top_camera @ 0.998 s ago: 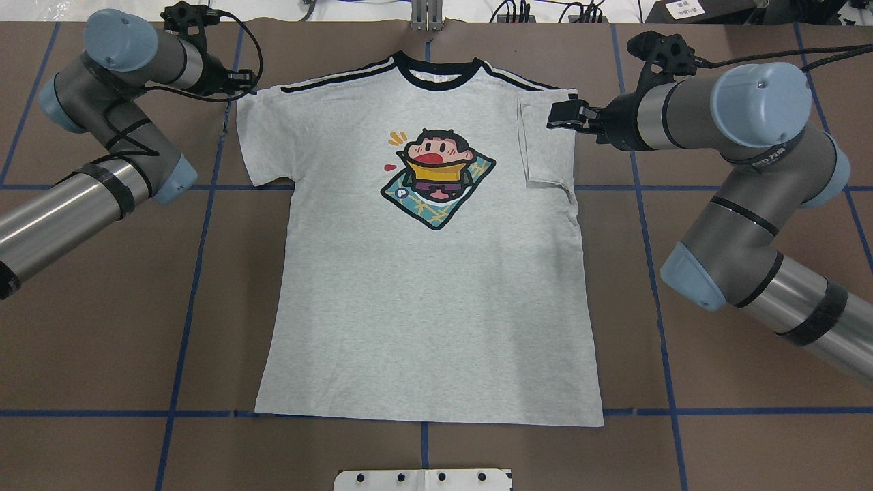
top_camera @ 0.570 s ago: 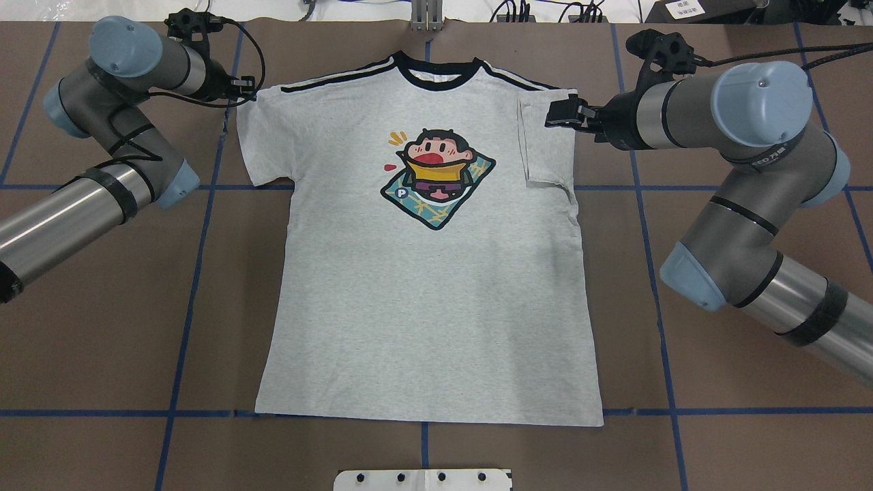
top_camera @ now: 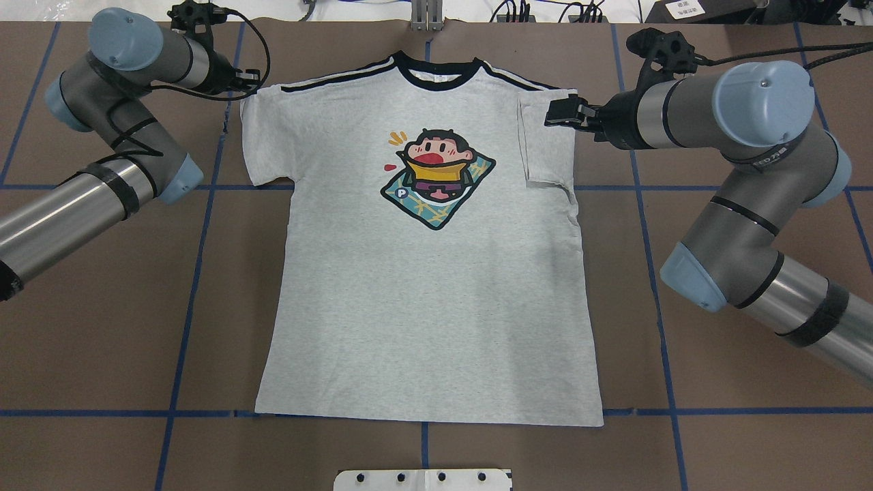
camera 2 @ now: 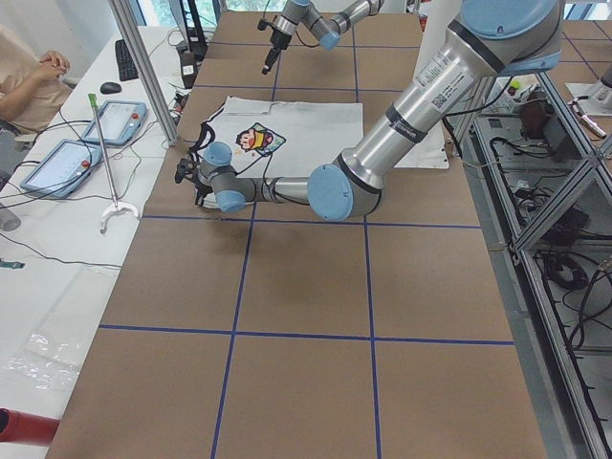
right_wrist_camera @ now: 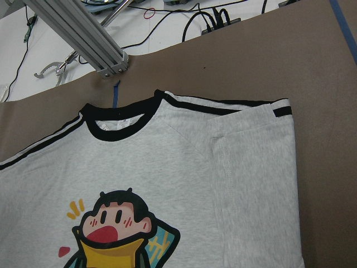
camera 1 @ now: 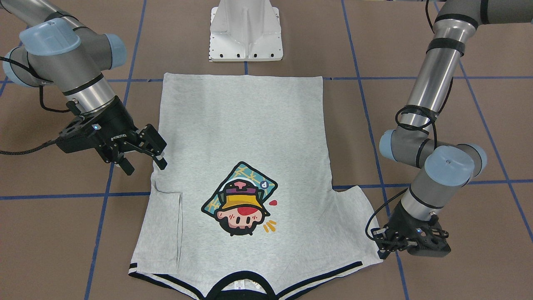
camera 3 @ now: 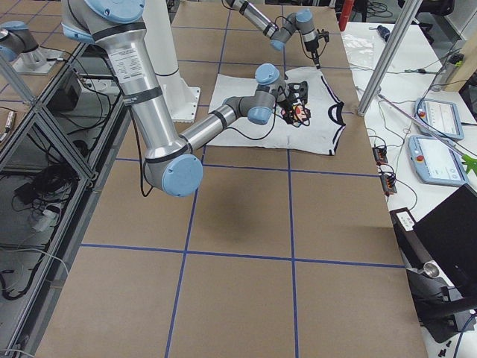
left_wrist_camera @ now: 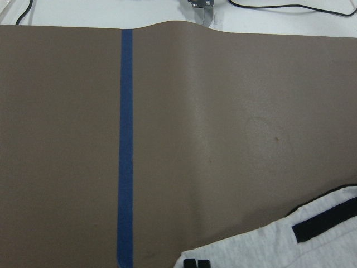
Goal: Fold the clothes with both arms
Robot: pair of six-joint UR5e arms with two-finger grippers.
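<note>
Barely begun. Done so far: only folding the right sleeve [top_camera: 545, 150] inward onto the T-shirt [top_camera: 423, 307], spread flat and print-up in the middle of the brown table [top_camera: 89, 327]. Left to do: the left sleeve [top_camera: 262, 136], then sides and hem. Hovering above the folded sleeve with the right gripper [camera 1: 143, 164], jaws wide apart and empty. Down at the left sleeve's hem with the left gripper [camera 1: 379, 246]; cannot tell whether closed on cloth. Around: blue tape lines [top_camera: 102, 413], an operator [camera 2: 29, 81] at a side desk.
</note>
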